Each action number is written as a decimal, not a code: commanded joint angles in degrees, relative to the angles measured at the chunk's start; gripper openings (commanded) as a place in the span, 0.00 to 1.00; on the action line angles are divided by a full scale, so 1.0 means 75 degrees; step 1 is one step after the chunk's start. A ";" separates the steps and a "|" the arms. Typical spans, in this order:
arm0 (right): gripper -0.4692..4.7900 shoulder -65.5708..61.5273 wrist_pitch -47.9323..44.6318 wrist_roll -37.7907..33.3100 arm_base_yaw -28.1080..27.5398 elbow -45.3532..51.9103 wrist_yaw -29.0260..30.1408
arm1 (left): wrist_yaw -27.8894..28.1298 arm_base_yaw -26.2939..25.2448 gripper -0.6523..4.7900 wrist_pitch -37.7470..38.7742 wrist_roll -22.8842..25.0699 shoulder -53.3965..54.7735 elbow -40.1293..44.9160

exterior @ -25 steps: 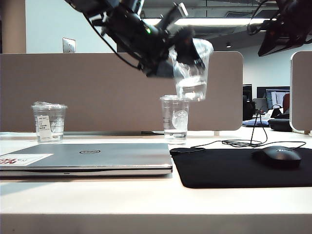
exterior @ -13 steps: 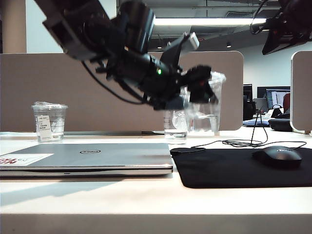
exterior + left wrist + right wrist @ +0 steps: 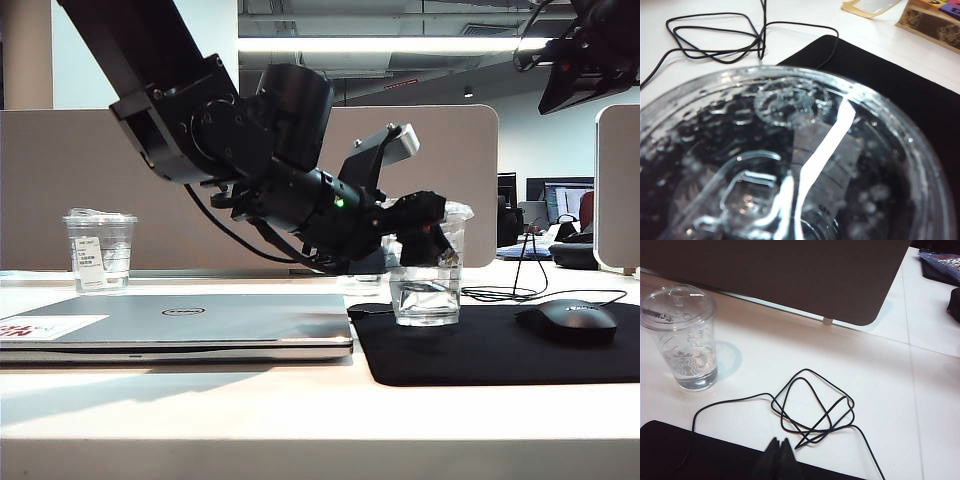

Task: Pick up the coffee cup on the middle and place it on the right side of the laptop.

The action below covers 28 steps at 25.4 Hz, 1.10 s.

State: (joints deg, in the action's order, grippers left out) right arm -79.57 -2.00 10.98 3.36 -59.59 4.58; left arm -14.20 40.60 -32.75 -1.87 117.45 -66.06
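1. Since the earlier frame, the left gripper point(image 3: 428, 232) has carried the coffee cup point(image 3: 426, 268) down from mid-air onto the mouse pad point(image 3: 500, 345).
2. Its jaws pinch the cup near the rim.
3. The cup stands just right of the laptop point(image 3: 180, 325).
4. The right gripper point(image 3: 779, 456), jaws pressed together, hangs above the cable point(image 3: 810, 410).

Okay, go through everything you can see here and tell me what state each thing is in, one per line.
coffee cup: upright on the mouse pad, lid on, held by the left gripper
left gripper: clamped on the coffee cup
right gripper: shut, above the mouse pad's edge
laptop: lid closed
labelled cup: upright
logo cup: upright, lidded
mouse: on the mouse pad
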 commanded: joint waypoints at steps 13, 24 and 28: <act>0.08 0.0052 -0.0090 0.0000 0.0006 -0.0044 0.0003 | -0.0542 0.0020 1.00 0.0373 -0.0047 -0.0038 -0.0015; 0.08 0.0102 -0.0047 0.0000 0.0006 -0.0044 0.0003 | -0.0134 0.0026 1.00 0.1693 0.0207 -0.0647 -0.0017; 0.08 0.0178 0.0003 0.0000 0.0006 -0.0044 0.0003 | 0.0058 0.0006 1.00 0.2704 0.0682 -0.0959 -0.0017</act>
State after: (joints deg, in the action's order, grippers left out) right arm -78.85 -1.34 10.98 3.38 -59.59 4.60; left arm -13.76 40.66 -15.46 1.83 111.15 -66.22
